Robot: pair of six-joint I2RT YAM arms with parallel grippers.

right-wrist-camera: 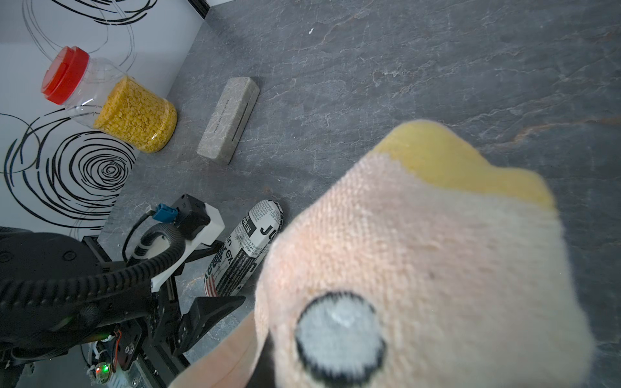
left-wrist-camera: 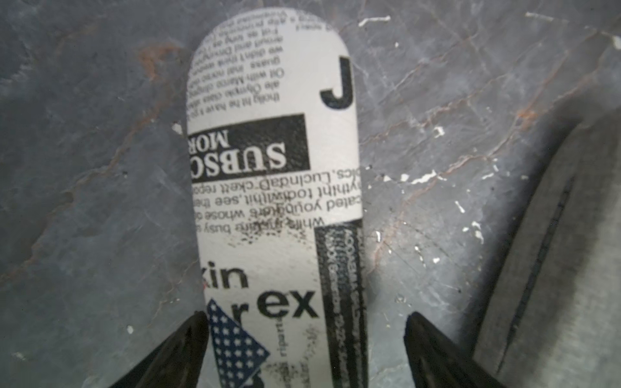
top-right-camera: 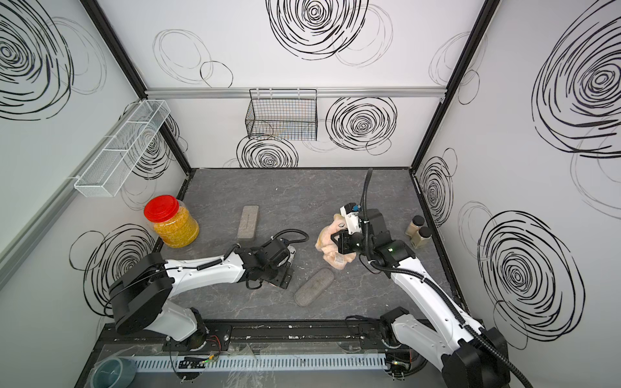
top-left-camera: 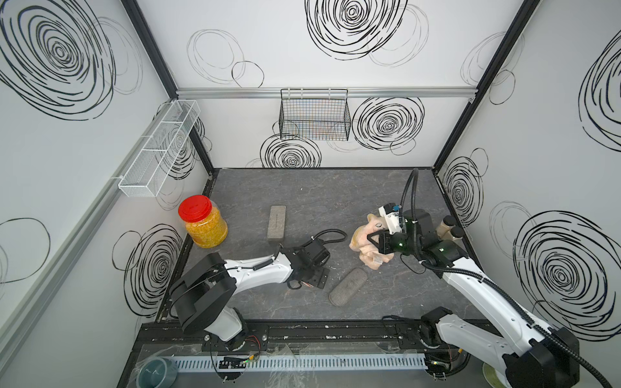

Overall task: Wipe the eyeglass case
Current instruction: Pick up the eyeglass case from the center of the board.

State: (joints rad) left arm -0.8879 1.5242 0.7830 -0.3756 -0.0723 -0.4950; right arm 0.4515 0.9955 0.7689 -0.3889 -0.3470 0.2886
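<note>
A newspaper-print eyeglass case (left-wrist-camera: pixel 275 174) lies flat on the dark stone table (top-left-camera: pixel 336 195). My left gripper (left-wrist-camera: pixel 306 315) stands open astride its near end. One fingertip (left-wrist-camera: pixel 198 322) touches the case's edge and the other fingertip (left-wrist-camera: pixel 416 326) stands clear of it. The right wrist view shows the same case (right-wrist-camera: pixel 248 248) under the left gripper (right-wrist-camera: pixel 215 278). In both top views the left gripper (top-left-camera: pixel 305 268) hides the case. My right gripper (top-left-camera: pixel 373 243) is shut on a bunched peach and yellow cloth (top-left-camera: pixel 364 248), held right of the case. That cloth (right-wrist-camera: pixel 420 262) fills much of the right wrist view.
A grey oval case (top-left-camera: pixel 347 286) lies just right of the left gripper. A grey rectangular case (top-left-camera: pixel 276 222) lies farther back. A red-lidded jar of yellow grains (top-left-camera: pixel 203 221) stands at the left wall, and two black-capped bottles (top-left-camera: pixel 448 228) at the right wall. Wire baskets (top-left-camera: pixel 314 114) hang on the walls.
</note>
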